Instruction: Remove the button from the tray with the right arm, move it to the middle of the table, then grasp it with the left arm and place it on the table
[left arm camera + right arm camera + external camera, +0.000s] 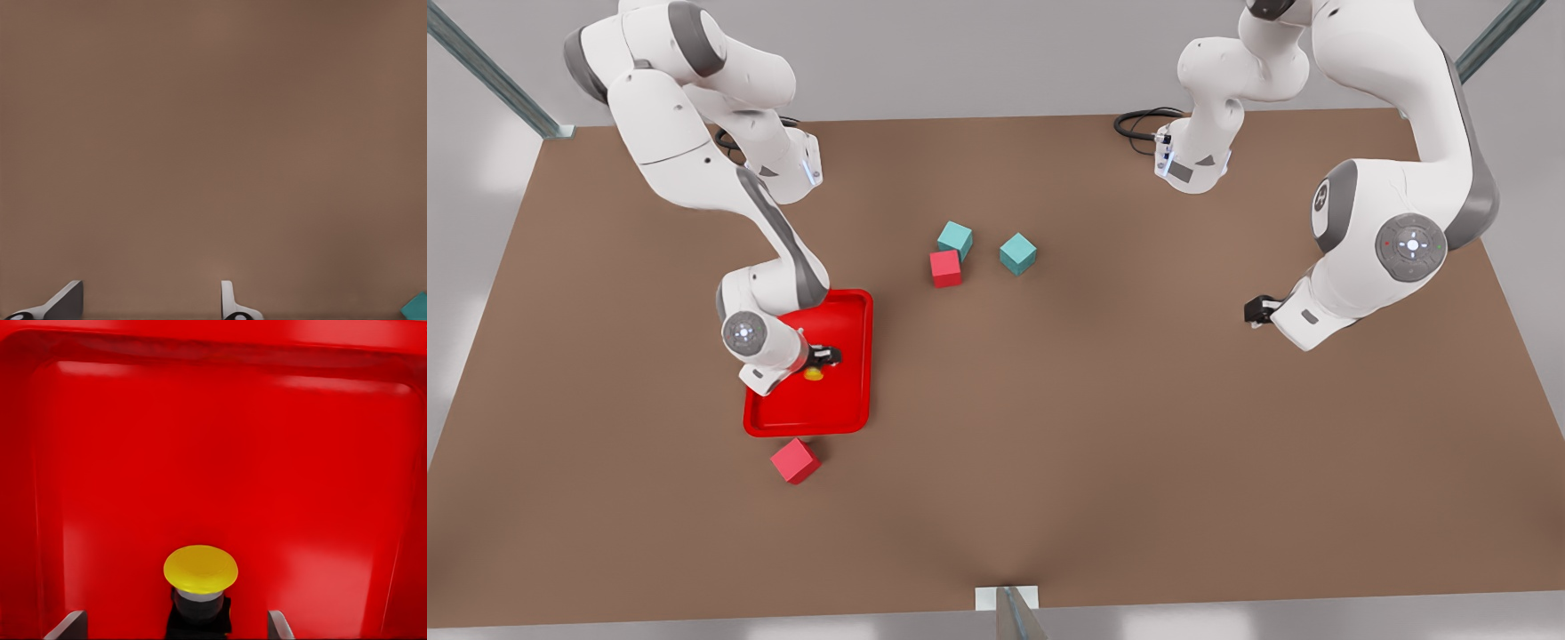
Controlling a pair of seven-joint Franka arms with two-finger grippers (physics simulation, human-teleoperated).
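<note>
Right gripper (821,358) was low inside the tray (845,311), fingers spread wide and gripping nothing. Button (200,577) lay on its side on the tray floor, between the two fingertips (67,625) with a gap on each side. In the front view the tray lay at about 8 o'clock from table (1103,427) centre. Left gripper (1256,310) waited over bare table at about 3 o'clock, fingers (230,300) apart and empty.

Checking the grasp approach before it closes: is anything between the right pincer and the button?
Nothing visible. The button sits on the tray between the open right pincer fingers, with clear gaps either side.
</note>
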